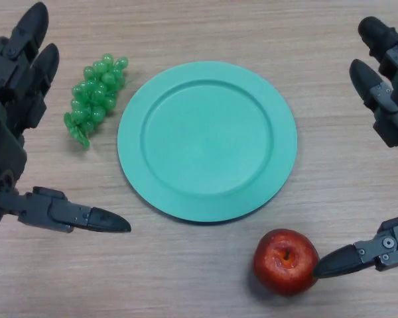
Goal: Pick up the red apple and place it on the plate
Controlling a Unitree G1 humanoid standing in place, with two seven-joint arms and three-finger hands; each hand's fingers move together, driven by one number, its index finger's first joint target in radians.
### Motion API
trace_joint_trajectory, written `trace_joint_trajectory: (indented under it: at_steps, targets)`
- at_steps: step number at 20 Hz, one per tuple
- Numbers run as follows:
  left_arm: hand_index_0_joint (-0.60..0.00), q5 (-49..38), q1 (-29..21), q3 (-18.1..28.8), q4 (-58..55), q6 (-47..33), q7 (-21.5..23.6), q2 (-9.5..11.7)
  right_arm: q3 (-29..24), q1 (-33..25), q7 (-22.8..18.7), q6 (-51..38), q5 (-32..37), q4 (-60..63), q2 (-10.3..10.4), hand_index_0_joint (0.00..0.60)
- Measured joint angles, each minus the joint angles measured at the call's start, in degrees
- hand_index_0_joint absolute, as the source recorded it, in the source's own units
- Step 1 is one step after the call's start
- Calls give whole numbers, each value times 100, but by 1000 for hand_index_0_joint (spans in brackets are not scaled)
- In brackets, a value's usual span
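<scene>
**Apple waits beside the plate, right hand closest**

The red apple (286,261) sits on the wooden table (205,26), just off the near right edge of the green plate (136,142), stem dimple facing up. Nothing lies on the plate itself, so the placing is not yet done.

The right hand (385,99) comes in from the right side with its fingers straight and spread wide; it holds nothing. Its thumb tip points at the apple's right flank but is well above it, not touching, while the two upper fingers stand well apart from the fruit, up by the plate's far right side. To my eye that wide spread is an approach posture, leaving room to close around the apple.

The left hand (13,112) is likewise open and empty on the left, fingers up near a bunch of green grapes (93,99), thumb stretched toward the plate. It seems idle, since the apple lies on the other side.
</scene>
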Motion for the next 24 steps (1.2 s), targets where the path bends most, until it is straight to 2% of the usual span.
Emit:
trace_joint_trajectory:
  at_steps: [9, 12, 16, 20, 22, 24]
  targets:
    - [0, -47, -43, -28, 65, 7, 1, 3, 16, 21, 175, -121, -383, 207, 71, 0]
    - [0, 0, -57, -355, 141, 7, 72, 2, 65, 66, 295, -261, -468, 221, 70, 0]
    - [0, -274, -117, -280, 474, -22, 64, 19, 77, 655, 716, -1348, -713, 728, 132, 0]
    - [0, -269, -190, 34, 1019, -421, 86, 135, 378, 1252, 711, -2588, -1015, 1823, 233, 0]
    - [0, -266, -189, 36, 1043, -434, 90, 142, 605, 1415, 658, -3508, -1438, 2558, 246, 0]
    - [0, -214, -126, -1, 1049, -570, 90, 125, 727, 1409, 131, -4510, -2074, 3506, 243, 0]
